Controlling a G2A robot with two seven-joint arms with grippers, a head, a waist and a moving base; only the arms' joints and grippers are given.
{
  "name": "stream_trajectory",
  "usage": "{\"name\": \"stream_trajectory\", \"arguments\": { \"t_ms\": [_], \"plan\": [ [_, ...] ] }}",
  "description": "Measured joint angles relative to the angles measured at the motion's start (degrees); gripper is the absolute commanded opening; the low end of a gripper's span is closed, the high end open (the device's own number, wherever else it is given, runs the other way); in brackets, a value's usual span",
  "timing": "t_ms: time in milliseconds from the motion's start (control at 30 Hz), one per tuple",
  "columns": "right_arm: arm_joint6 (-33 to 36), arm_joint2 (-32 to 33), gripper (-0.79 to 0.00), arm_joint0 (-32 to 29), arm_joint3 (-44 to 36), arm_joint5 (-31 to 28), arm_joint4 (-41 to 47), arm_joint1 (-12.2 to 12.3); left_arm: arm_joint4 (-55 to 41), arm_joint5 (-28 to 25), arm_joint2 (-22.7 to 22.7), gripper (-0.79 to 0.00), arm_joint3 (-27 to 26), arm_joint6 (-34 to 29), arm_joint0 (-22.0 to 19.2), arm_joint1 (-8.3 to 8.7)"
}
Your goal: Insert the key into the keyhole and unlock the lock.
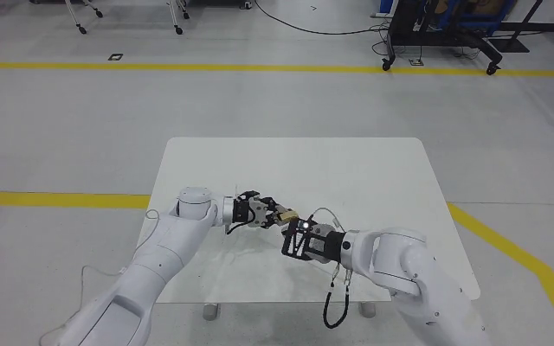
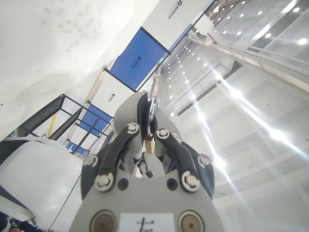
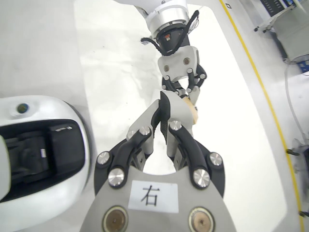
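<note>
A small brass padlock [image 1: 288, 214] is held above the white table [image 1: 372, 173] near its middle. My left gripper [image 1: 275, 211] is shut on it. In the left wrist view the silver part sits between the fingertips and the brass body sticks out past the left gripper [image 2: 150, 114]. My right gripper [image 1: 299, 230] is shut, with its tips still a little way from the lock [image 3: 194, 113]. A bright spot on the right gripper is a light, not the key. The right gripper [image 3: 164, 105] hides the key's blade and the keyhole.
Both grippers are close together over the middle of the table. A black cable loop [image 1: 333, 303] hangs off the right forearm. Yellow floor lines [image 1: 78, 200] run beside the table, and a black wheeled frame [image 1: 441, 39] stands far behind.
</note>
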Motion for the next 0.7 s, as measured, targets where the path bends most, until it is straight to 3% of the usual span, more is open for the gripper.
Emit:
{"name": "stream_trajectory", "arguments": {
  "t_ms": [200, 433, 700],
  "plan": [
    [9.59, 1.01, -0.785, 2.73, 3.25, 3.87, 15.07, 0.57, -0.19, -1.22, -0.8, -0.785, -0.91, 0.68, 0.48, 0.19],
    [11.74, 1.19, -0.785, 7.07, 9.6, 8.84, 30.15, 0.69, 0.89, -3.13, -1.15, -0.785, -2.24, 0.31, 1.0, 0.45],
    [11.6, 0.23, -0.785, 10.2, 14.72, 12.2, 32.82, 0.86, 1.16, -2.43, -1.1, -0.785, -2.65, -1.1, 1.16, 0.55]
  ]
}}
